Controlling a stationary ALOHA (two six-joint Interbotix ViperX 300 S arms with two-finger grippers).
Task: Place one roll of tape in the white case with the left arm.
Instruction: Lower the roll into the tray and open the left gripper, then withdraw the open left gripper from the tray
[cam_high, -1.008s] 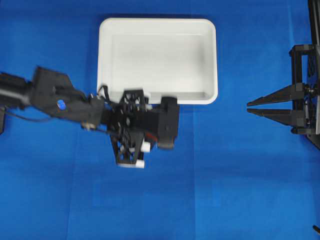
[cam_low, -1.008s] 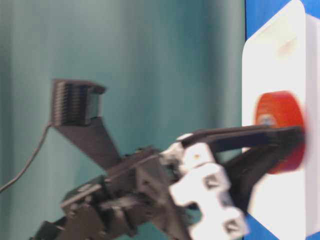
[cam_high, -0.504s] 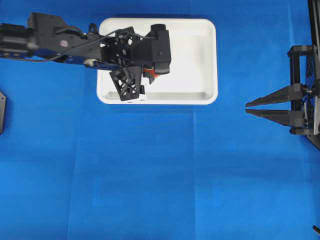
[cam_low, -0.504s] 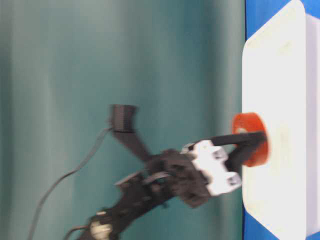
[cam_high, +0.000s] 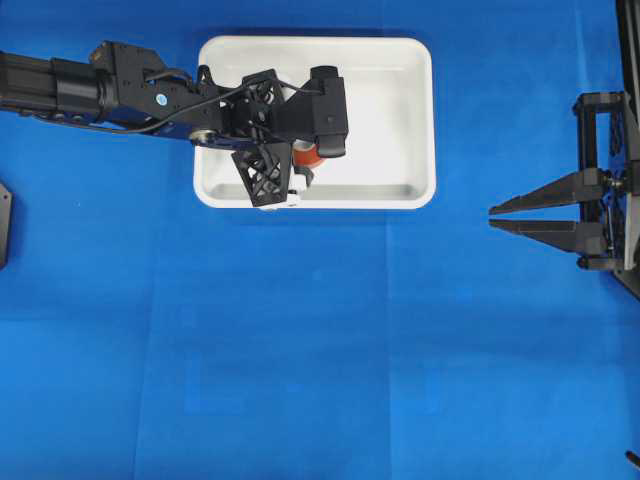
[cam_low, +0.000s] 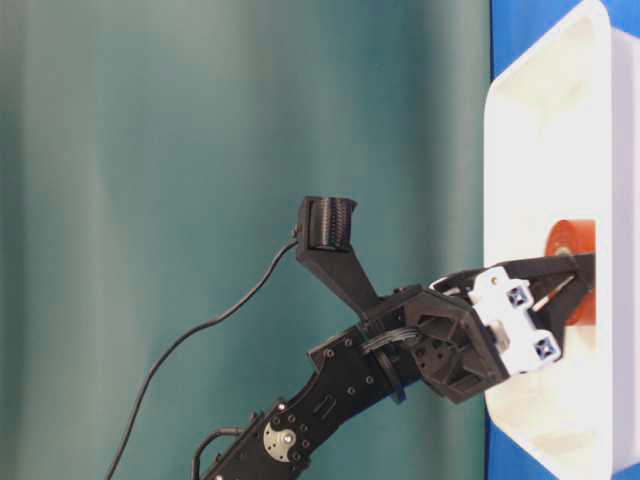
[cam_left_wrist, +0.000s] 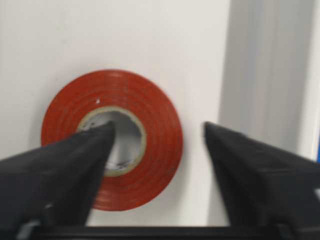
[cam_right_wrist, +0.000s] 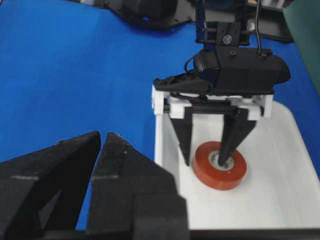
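The orange-red roll of tape (cam_high: 307, 157) lies flat on the floor of the white case (cam_high: 431, 120), near its front wall. My left gripper (cam_high: 304, 166) hangs over it and is open. One finger tip sits in the roll's pale core hole; the other stands outside the roll with a gap of white floor between, as the left wrist view (cam_left_wrist: 159, 127) and right wrist view (cam_right_wrist: 205, 163) show. The tape (cam_left_wrist: 155, 160) (cam_right_wrist: 212, 175) is not squeezed. My right gripper (cam_high: 492, 216) is shut and empty at the far right, apart from the case.
Blue cloth covers the table around the case. The case's front wall (cam_left_wrist: 265, 75) is just beside the outer left finger. A black fixture (cam_high: 3, 225) sits at the left edge.
The left gripper has come down onto the case floor, the tape now lies flat there, and the jaws have spread. The right arm has not moved.
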